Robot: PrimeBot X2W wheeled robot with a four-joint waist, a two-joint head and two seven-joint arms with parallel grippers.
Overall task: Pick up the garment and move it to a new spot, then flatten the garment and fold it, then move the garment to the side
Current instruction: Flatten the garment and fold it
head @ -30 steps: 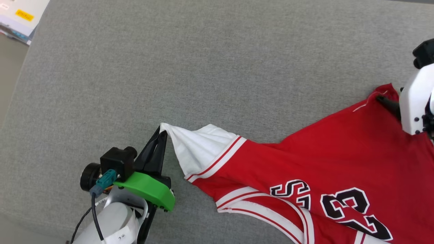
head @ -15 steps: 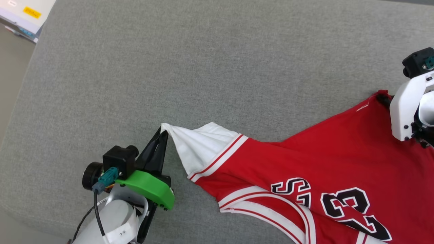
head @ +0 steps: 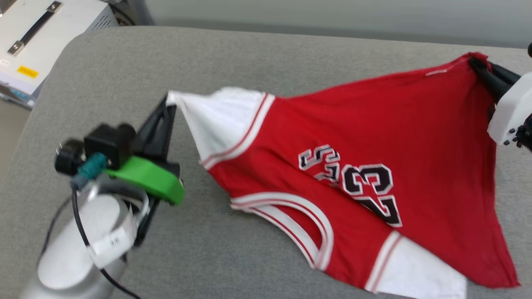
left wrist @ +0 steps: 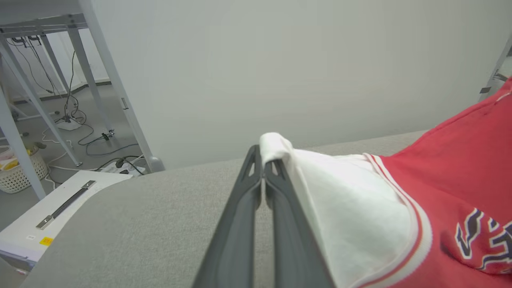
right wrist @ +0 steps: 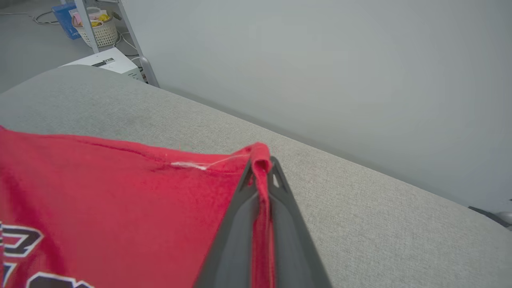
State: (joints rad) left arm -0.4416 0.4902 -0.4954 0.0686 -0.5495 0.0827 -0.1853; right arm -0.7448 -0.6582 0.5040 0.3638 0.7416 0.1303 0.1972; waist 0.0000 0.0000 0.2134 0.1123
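The garment (head: 365,137), a red jersey with white sleeves and a black-and-white "23", hangs stretched between both arms above the grey cushion. My left gripper (head: 168,101) is shut on the tip of a white sleeve (left wrist: 276,146). My right gripper (head: 476,62) is shut on a red hem corner (right wrist: 260,154) at the far right. The jersey (right wrist: 120,192) sags toward the near side, its lower white sleeve (head: 419,272) resting low at the front.
The grey cushion (head: 257,54) spreads under everything, its far edge against a pale wall. A white box with a handle (head: 33,37) stands off the cushion's left end. Table legs, cables and a basket (left wrist: 18,176) lie on the floor beyond.
Both arms have raised the jersey off the cushion, and it now hangs taut between them. The right gripper has shut on the red hem corner. The head camera has tilted up.
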